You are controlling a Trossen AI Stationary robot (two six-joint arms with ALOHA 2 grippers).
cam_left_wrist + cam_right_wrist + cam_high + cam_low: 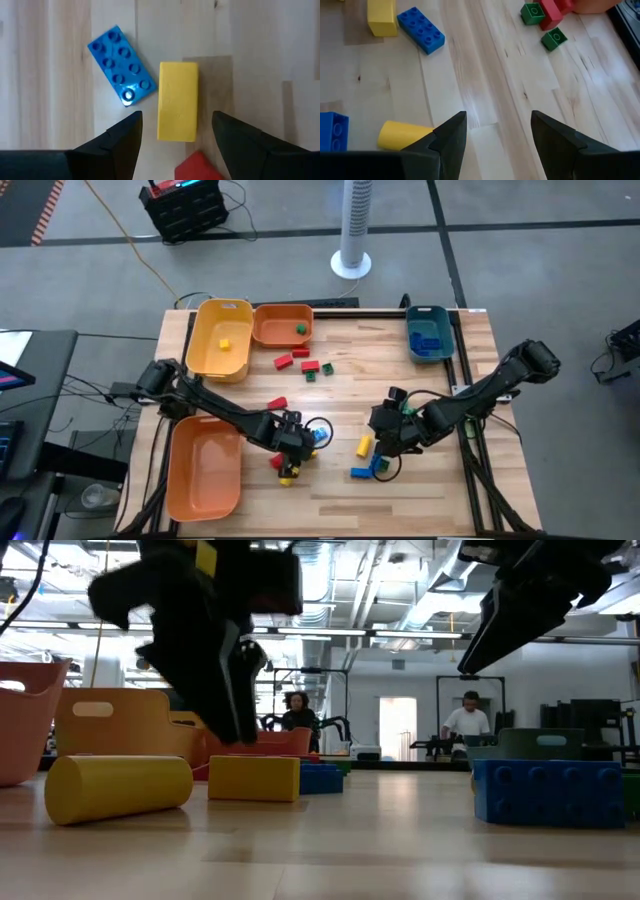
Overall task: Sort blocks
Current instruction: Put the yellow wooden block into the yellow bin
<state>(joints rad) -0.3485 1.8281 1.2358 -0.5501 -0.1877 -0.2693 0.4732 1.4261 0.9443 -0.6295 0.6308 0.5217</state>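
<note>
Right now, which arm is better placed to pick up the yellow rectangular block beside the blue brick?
Left. The left gripper hangs open directly over the yellow block; the right gripper faces bare table.

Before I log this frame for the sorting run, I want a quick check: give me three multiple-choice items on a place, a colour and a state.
1. Where is the teal bin?
A. far right corner of the table
B. near left corner
C. table centre

2. What colour is the brick framed between the left hand's fingers?
A. green
B. yellow
C. red

3. How do the right hand's fingers stand?
A. shut on a blue brick
B. shut on nothing
C. open, holding nothing

Key: 1 A, the high view shows it at the far right edge. 2 B, the left wrist view shows a yellow brick. 3 C, bare wood shows between them.
</note>
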